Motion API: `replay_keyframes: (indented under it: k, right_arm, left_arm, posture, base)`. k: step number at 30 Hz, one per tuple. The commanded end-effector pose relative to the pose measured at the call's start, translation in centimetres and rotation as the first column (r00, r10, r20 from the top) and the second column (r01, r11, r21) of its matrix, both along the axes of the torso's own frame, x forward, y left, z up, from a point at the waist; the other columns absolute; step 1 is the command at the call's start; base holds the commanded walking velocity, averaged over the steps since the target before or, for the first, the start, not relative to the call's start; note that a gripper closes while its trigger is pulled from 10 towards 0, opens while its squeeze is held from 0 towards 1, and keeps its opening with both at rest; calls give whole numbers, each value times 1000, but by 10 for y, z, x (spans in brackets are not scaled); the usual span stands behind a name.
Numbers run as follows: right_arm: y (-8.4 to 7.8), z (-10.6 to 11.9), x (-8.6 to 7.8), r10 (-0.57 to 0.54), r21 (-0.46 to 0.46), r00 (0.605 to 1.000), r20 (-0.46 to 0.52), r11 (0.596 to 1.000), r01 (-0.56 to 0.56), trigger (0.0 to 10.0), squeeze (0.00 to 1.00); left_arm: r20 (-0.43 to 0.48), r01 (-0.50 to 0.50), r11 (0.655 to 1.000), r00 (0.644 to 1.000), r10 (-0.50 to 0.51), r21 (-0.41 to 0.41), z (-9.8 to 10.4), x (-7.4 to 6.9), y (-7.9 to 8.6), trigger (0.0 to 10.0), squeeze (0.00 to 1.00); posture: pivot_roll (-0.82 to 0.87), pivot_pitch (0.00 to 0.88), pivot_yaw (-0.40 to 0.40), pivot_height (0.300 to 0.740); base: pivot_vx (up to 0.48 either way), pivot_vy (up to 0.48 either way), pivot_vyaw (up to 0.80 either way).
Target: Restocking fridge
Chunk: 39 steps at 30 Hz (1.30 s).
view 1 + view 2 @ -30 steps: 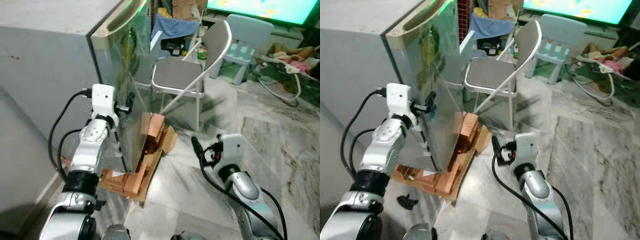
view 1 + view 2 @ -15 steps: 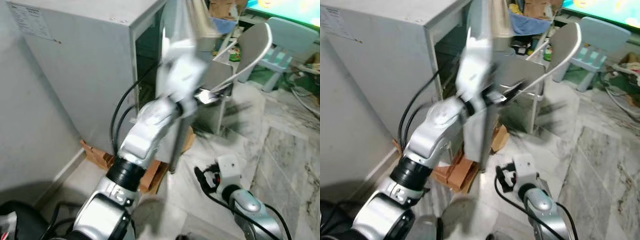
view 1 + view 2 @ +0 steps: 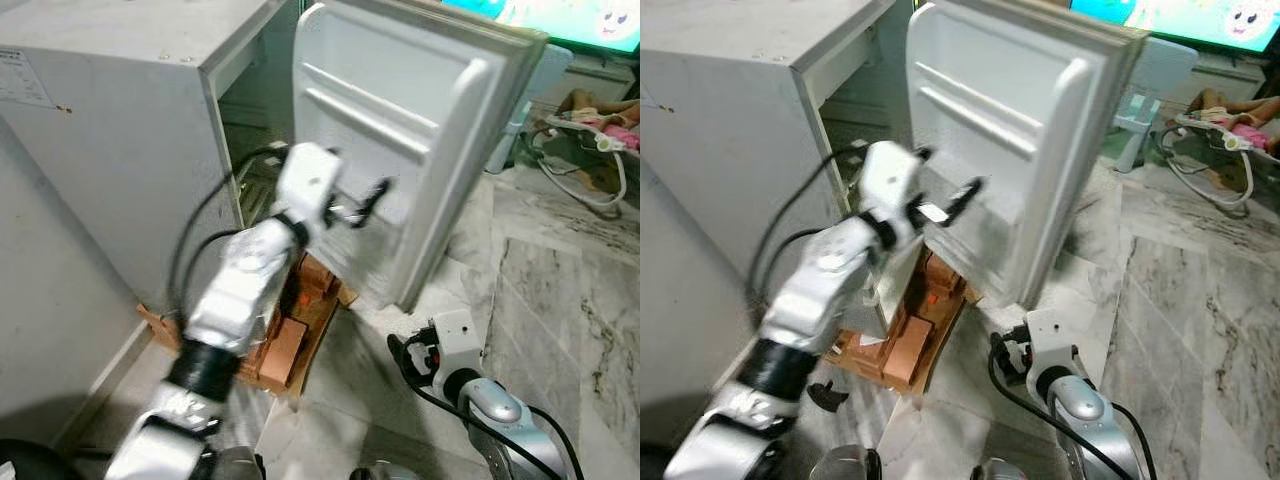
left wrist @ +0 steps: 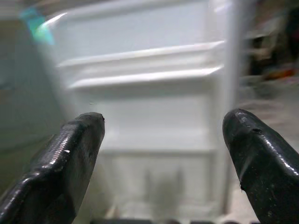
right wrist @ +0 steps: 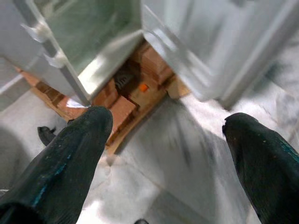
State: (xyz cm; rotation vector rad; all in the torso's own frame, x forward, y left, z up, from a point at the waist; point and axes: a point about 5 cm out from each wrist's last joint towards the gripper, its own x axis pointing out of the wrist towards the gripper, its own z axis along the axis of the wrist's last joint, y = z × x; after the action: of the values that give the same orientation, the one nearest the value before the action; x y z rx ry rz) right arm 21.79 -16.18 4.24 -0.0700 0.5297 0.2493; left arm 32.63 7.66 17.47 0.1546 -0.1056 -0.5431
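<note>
fridge door [image 3: 400,140] swung open, frame centre | left gripper [image 3: 362,200] spread, empty, just before door's inner shelves | right gripper [image 5: 163,154] spread, low above floor [image 3: 560,290]

Head cameras look down at the open fridge door [image 3: 400,150]; both wrist cameras, somewhat blurred, show it closely (left) and the floor below it (right).
</note>
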Motion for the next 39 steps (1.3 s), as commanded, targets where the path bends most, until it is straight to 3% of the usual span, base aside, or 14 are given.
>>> replay_keyframes:
  k: [1, 4, 6, 8, 9, 10, 11, 14, 18, 24, 29, 39]
  right_arm:
    - [-1, 3, 3, 4, -22, 1000, 21, 1000, -4, 10000, 0]
    - [0, 5, 6, 6, -26, 999, 35, 1000, -5, 10000, 0]
    - [2, 9, 11, 3, -15, 998, 59, 1000, -2, 10000, 0]
    - [2, 10, 13, 5, -23, 997, 72, 1000, -3, 10000, 0]
    - [3, 20, 17, 0, -31, 990, 140, 1000, 4, 10000, 0]
    - [3, 20, 17, 0, -31, 990, 140, 1000, 4, 10000, 0]
    - [3, 26, 18, 0, -35, 984, 180, 999, 7, 10000, 0]
    - [5, 26, 17, -14, -29, 980, 198, 999, 20, 10000, 0]
    - [8, 22, 16, -11, -22, 978, 210, 1000, 16, 10000, 0]
    - [12, 27, 28, -3, 3, 969, 247, 1000, 2, 10000, 0]
    - [17, 33, 40, -1, 20, 956, 292, 1000, -5, 10000, 0]
    - [18, 36, 47, -27, 47, 945, 327, 999, 12, 10000, 0]
  left_arm:
    - [8, -33, 999, 999, 33, -18, 4, -3, 9, 10000, 0]
    - [-9, -104, 994, 995, 104, 14, -6, -11, 29, 10000, 0]
    - [-52, -160, 986, 985, 162, 57, -25, -23, 45, 10000, 0]
    - [-77, -189, 979, 978, 195, 79, -33, -29, 52, 10000, 0]
    - [-123, -218, 973, 966, 227, 78, -44, -39, 61, 10000, 0]
    - [-123, -218, 973, 966, 227, 78, -44, -39, 61, 10000, 0]
    - [-157, -247, 965, 953, 258, 87, -53, -50, 69, 10000, 0]
    - [-173, -293, 950, 936, 308, 107, -63, -59, 77, 10000, 0]
    - [-176, -370, 919, 904, 390, 137, -73, -60, 91, 10000, 0]
    - [-178, -376, 917, 902, 395, 131, -72, -59, 84, 10000, 0]
    - [-140, -342, 933, 924, 356, 116, -65, -52, 68, 10000, 0]
    - [-140, -332, 935, 927, 348, 122, -68, -56, 64, 10000, 0]
  posture:
    - [131, 46, -10, 740]
    - [125, 55, -20, 740]
    - [114, 62, -23, 740]
    - [112, 63, -22, 740]
    - [98, 68, -21, 740]
    - [98, 68, -21, 740]
    - [87, 61, -21, 740]
    - [87, 43, -20, 740]
    - [85, 21, -17, 740]
    - [75, 0, -20, 740]
    - [86, 0, -32, 740]
    - [91, 0, -34, 740]
  base:
    - [259, -401, 0]
    - [311, -359, 0]
    - [356, -317, 0]
    - [360, -311, 0]
    - [360, -315, 0]
    - [360, -315, 0]
    - [360, -311, 0]
    - [369, -301, 0]
    - [403, -255, 0]
    - [445, 0, 0]
    - [461, 0, 0]
    - [461, 0, 0]
